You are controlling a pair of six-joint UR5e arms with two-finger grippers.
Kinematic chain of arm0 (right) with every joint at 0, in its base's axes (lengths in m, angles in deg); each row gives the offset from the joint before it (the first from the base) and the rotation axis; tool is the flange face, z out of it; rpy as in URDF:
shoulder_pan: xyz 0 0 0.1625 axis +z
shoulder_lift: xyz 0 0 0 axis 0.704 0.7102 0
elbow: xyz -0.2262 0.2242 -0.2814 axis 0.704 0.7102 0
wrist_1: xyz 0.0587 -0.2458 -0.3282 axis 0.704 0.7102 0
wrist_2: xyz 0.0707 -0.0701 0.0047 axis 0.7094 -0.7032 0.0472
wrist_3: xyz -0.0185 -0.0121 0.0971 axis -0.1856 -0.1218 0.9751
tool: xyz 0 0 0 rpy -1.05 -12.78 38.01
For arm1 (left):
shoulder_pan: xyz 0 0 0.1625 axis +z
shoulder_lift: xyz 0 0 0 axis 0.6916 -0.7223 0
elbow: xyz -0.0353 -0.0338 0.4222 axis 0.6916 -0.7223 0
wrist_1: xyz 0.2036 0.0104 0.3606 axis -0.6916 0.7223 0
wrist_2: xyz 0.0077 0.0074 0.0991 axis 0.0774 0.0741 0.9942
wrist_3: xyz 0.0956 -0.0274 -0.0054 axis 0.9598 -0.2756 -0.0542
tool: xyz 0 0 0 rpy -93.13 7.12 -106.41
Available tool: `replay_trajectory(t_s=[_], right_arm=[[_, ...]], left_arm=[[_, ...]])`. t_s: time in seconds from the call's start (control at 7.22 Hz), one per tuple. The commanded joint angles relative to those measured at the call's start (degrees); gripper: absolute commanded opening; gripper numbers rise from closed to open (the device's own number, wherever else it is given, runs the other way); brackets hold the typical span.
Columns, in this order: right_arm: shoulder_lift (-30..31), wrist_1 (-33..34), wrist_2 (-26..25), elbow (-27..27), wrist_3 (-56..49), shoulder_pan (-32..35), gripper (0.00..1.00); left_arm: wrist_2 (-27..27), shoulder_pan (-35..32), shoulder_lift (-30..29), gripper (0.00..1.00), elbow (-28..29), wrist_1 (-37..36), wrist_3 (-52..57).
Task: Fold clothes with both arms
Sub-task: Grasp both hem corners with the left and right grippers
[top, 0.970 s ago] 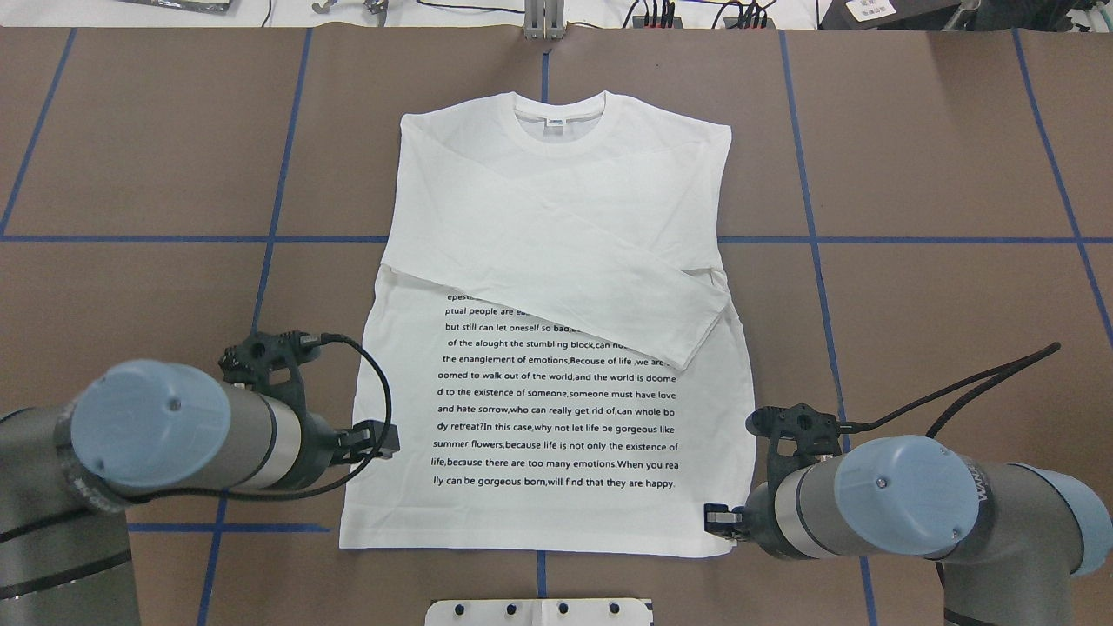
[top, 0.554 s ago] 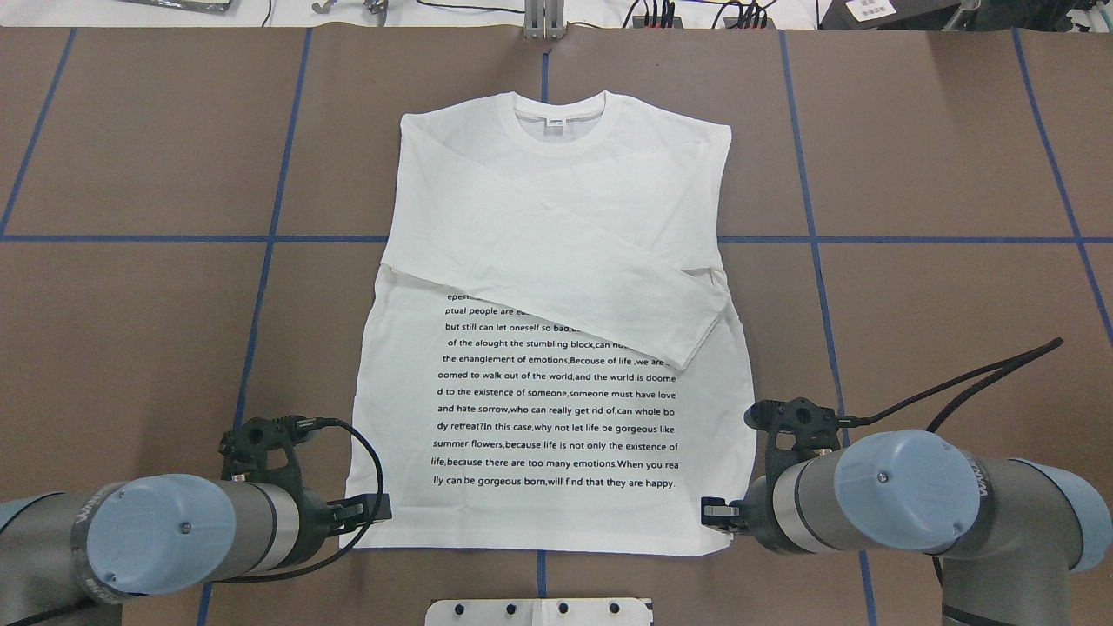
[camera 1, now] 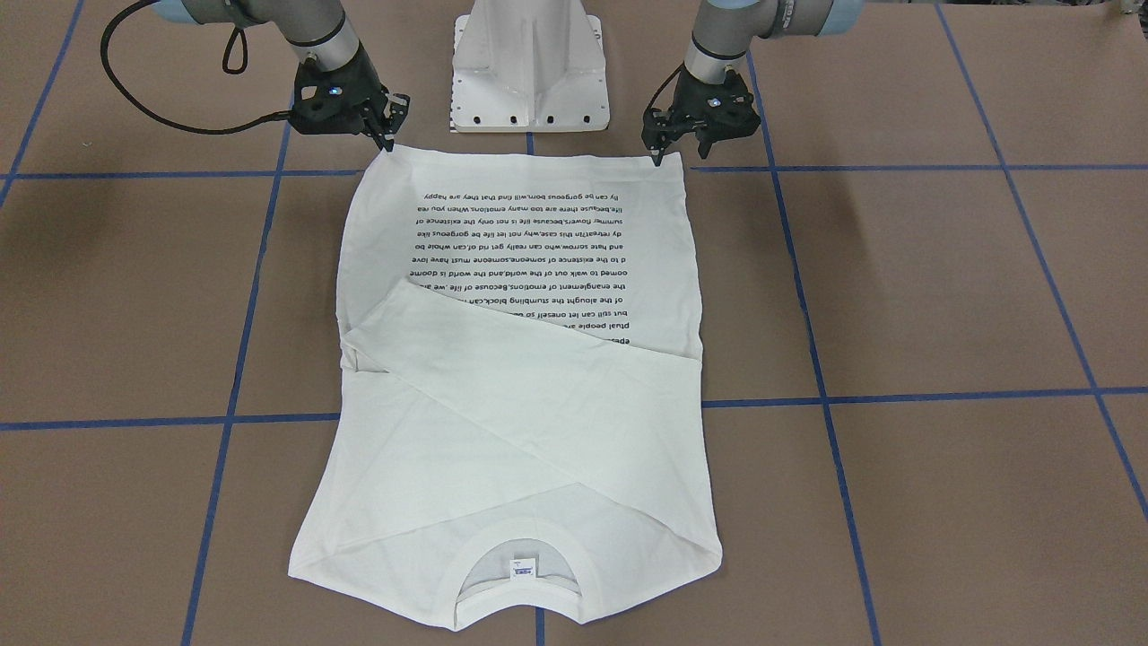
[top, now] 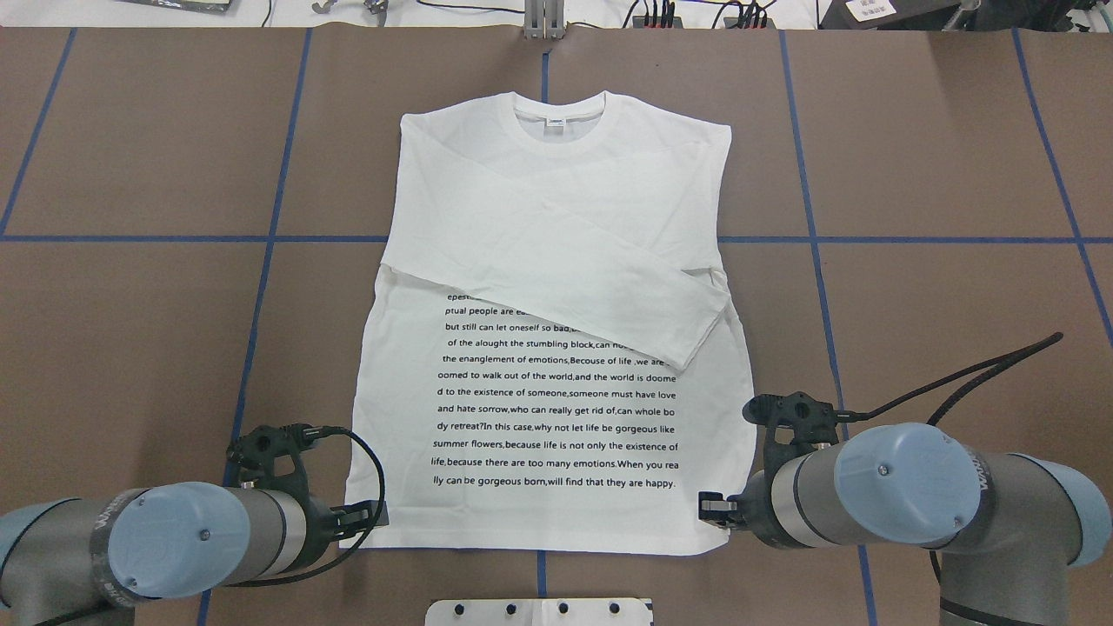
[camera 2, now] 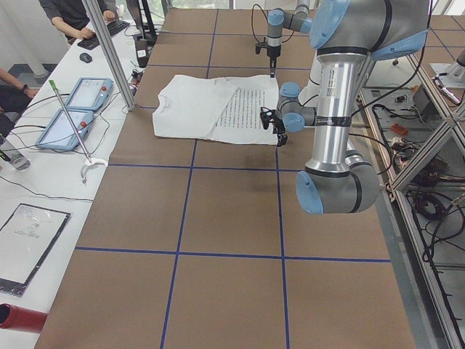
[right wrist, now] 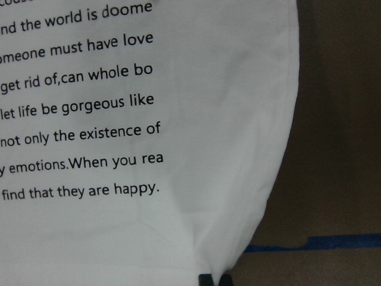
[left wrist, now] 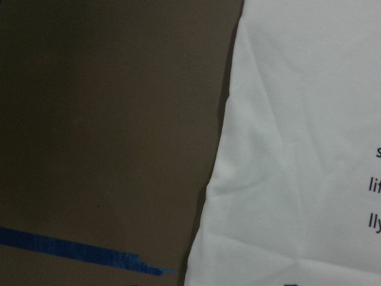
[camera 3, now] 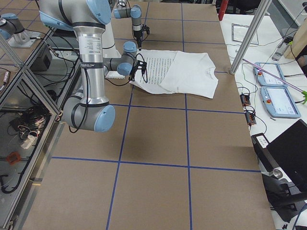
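The left arm has swung back toward the robot's base, sliding down the left side of the T-shirt. A second ago the left tool was level with the middle lines of print, and now it sits right at the bottom-left hem corner. Its cable loop has come down with it. Over on the other side, the right tool has crept a shade inward and away from the base, and the hem corner there has drawn in a touch.
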Motion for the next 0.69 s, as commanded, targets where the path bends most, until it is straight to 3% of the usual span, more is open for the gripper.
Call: replay_trajectory(t_s=[0.0,0.28,0.55], right_arm=[[0.0,0.0,0.2,-0.2,0.0,0.6,0.0],[0.1,0.0,0.3,-0.2,-0.1,0.9,0.0],[0.1,0.0,0.6,-0.2,-0.1,1.6,0.0]], left_arm=[[-0.1,0.1,-1.0,0.71,1.3,-0.2,0.1],[-0.2,0.2,-0.9,0.55,1.3,-0.2,0.1],[-0.2,0.4,-1.0,0.52,1.7,-0.2,0.1]])
